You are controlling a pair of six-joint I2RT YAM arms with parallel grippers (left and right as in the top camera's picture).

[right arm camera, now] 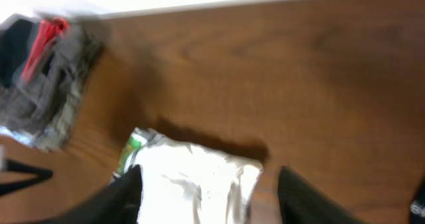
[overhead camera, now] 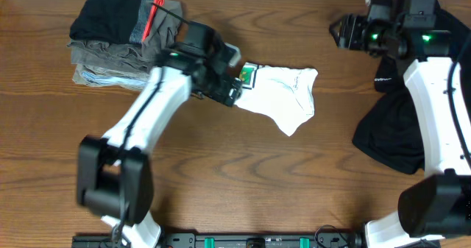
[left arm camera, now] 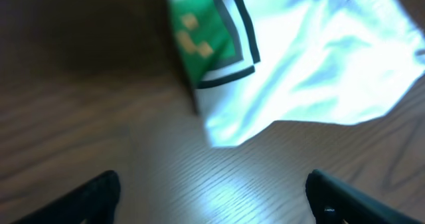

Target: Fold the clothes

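Overhead, mid-fold: crumpled T-shirt (overhead camera: 283,93) near tabletop (overhead camera: 221,174) centre, left gripper (overhead camera: 232,92) and right gripper (overhead camera: 340,33) spread, empty; likely regrasping edges next.

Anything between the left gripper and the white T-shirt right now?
Only bare table: in the left wrist view the left gripper stands open just short of the white T-shirt, with wood grain alone in the gap.

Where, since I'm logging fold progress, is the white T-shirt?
In the overhead view the white T-shirt lies bunched mid-table, just right of the left end effector, the folded stack farther left.
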